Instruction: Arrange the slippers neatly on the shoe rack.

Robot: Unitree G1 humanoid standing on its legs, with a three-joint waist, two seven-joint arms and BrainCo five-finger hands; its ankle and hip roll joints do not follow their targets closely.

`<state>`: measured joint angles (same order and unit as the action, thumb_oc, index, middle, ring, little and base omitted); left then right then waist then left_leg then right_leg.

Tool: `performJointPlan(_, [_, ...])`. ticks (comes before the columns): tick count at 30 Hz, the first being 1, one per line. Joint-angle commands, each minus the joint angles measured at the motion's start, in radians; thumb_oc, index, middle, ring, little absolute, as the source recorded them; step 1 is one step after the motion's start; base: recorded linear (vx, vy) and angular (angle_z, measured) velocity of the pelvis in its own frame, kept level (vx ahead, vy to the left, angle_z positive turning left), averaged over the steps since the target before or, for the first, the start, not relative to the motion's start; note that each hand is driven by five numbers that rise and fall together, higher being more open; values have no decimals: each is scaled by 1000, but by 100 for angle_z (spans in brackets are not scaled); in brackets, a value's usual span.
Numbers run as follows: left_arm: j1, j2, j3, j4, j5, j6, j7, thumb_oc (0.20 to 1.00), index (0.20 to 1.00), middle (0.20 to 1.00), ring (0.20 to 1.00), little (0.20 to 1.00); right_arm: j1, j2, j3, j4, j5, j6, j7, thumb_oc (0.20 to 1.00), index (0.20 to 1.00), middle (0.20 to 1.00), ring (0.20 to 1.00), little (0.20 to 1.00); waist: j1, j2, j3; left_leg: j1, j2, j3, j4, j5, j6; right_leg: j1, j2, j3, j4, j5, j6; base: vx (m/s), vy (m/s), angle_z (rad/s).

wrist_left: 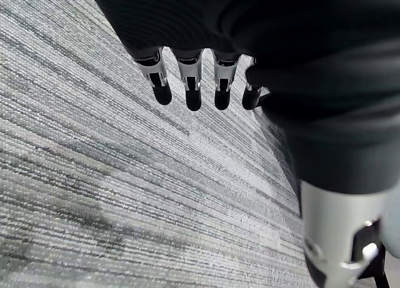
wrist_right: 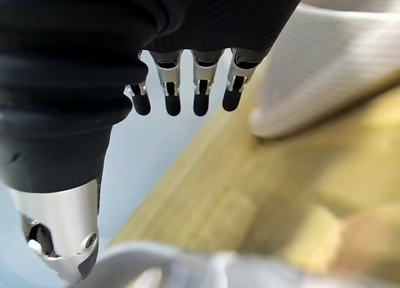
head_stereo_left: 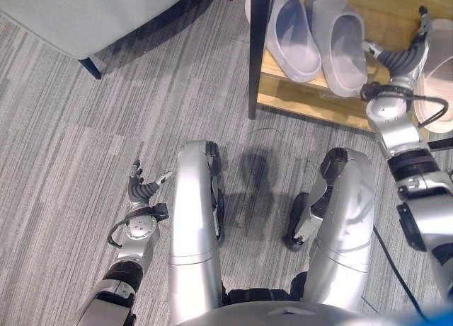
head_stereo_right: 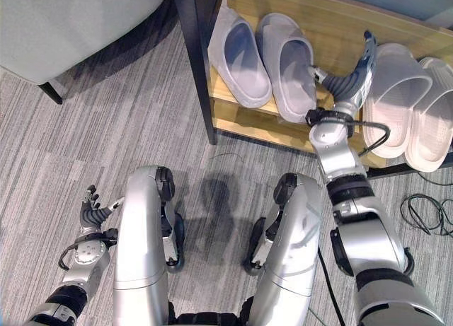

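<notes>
While the left hand [head_stereo_right: 93,209] hangs low over the grey carpet [head_stereo_left: 64,199] with its fingers loosely spread and nothing in them, the work is all further off. The right hand [head_stereo_right: 354,75] reaches out to the wooden shoe rack [head_stereo_right: 340,15], fingers straight and relaxed, holding nothing, poised over the gap between the two pairs.

On the shelf, the grey slippers [head_stereo_right: 265,57] lie side by side to the hand's left, toes pointing in toward the back of the rack, their heels close to the shelf's front edge. The pale slippers [head_stereo_right: 414,103] sit to its right, touching each other, and they reach over the edge near the black frame. A chair or sofa with a dark leg [head_stereo_left: 88,66] stands off on the carpet to the left.

All four seem to be on the rack already, so I'd judge the job near its end: only squaring up remains. To do that well, the flat fingers should nudge each pair backward from the heel with light, even pressure, so neither slipper twists or rides onto its neighbour.
</notes>
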<state>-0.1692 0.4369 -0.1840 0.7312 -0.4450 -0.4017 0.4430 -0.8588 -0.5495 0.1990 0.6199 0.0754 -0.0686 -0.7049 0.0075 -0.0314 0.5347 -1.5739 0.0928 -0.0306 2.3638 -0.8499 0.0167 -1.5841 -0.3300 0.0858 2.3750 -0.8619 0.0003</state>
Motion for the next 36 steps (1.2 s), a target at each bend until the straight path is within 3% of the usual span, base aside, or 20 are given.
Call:
performJointPlan(1, [27, 9, 2, -26, 20, -22, 12, 1000, 1000, 1000, 1000, 1000, -42, 17, -29, -80, 20, -71, 13, 1000, 1000, 1000, 1000, 1000, 49, -18, -17, 4, -52, -194, -32, 52, -77, 43, -20, 166, 1, 122, 46, 0, 0, 0])
performJointPlan(9, [0, -2, 9, -2, 19, -12, -9, 1000, 1000, 1000, 1000, 1000, 56, 90, -29, -175, 32, -98, 66, 1000, 1000, 1000, 1000, 1000, 42, -24, -20, 4, -53, -197, -31, 52, -78, 45, -19, 166, 2, 121, 49, 0, 0, 0])
performJointPlan(20, [-18, -40, 24, 59, -6, 8, -44, 1000, 1000, 1000, 1000, 1000, 207, 202, -34, -405, -17, -107, 68, 1000, 1000, 1000, 1000, 1000, 20, -32, -16, 4, -54, -198, -26, 50, -76, 49, -14, 169, 8, 121, 52, 0, 0, 0])
performJointPlan(36, [-28, -59, 26, 108, 3, 11, -60, 1000, 1000, 1000, 1000, 1000, 267, 298, 38, -496, -53, -106, 113, 1000, 1000, 1000, 1000, 1000, 13, -36, -16, 4, -56, -194, -20, 51, -76, 49, -8, 177, 17, 122, 51, 0, 0, 0])
